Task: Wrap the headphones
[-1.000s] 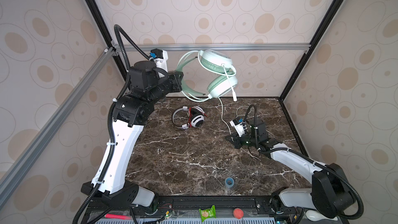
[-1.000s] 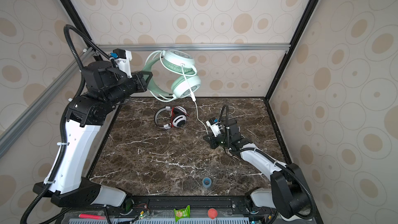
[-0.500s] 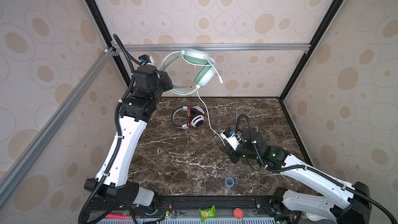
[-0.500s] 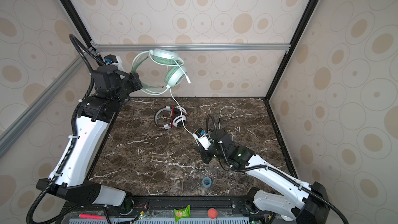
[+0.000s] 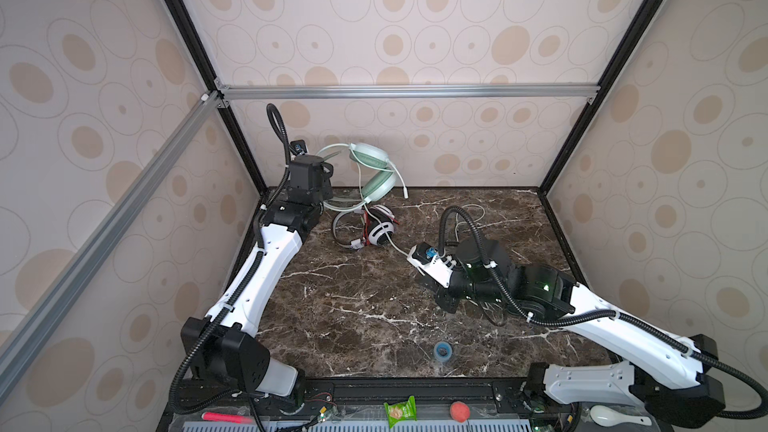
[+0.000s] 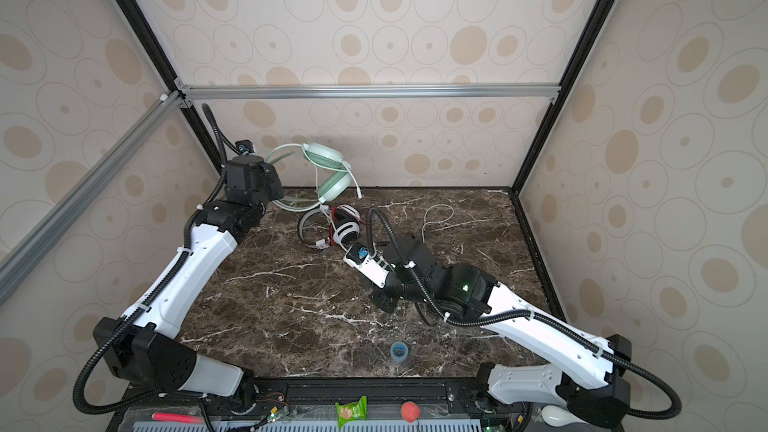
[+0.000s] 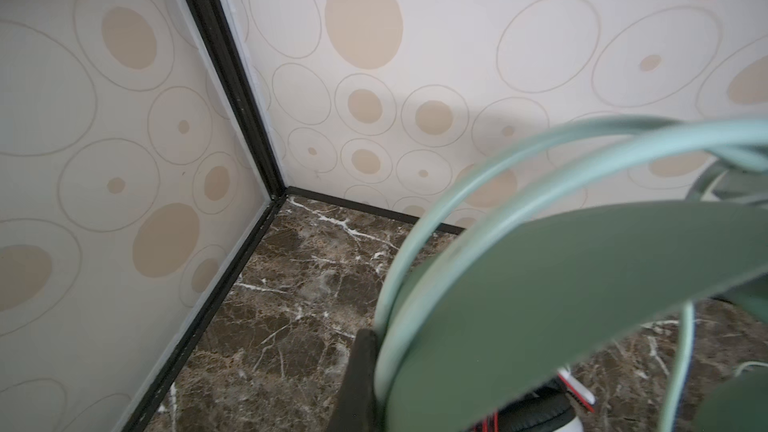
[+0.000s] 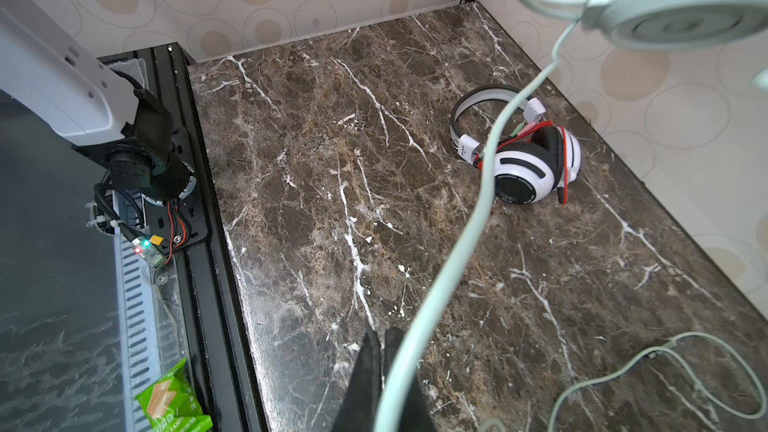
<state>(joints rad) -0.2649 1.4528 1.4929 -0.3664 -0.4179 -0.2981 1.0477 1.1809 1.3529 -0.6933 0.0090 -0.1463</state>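
The mint green headphones (image 5: pixel 374 172) (image 6: pixel 328 170) hang above the table's back left corner. My left gripper (image 5: pixel 330 174) (image 6: pixel 276 180) is shut on their headband (image 7: pixel 540 284); one dark finger (image 7: pixel 361 367) shows beside the band. Their pale cable (image 8: pixel 457 243) runs down to mid-table, where my right gripper (image 5: pixel 430 284) (image 6: pixel 376 290) (image 8: pixel 380 351) is shut on it. The slack cable (image 5: pixel 469 218) (image 8: pixel 665 367) lies looped at the back right. The white-and-black headphones (image 5: pixel 370 228) (image 6: pixel 336 226) (image 8: pixel 519 160), with thin red cable, lie on the marble well below the mint pair.
A small blue tape roll (image 5: pixel 443 351) (image 6: pixel 399 352) stands near the table's front edge. Past that edge lie a green snack packet (image 5: pixel 400 409), a red ball (image 5: pixel 459 410), a white spoon (image 5: pixel 615 415) and a pink pen (image 5: pixel 224 415). Patterned walls close in three sides.
My left arm has lowered the mint headphones from high up, but they still hang well above the white-and-black pair. My right gripper has drawn the cable leftward and toward the front.
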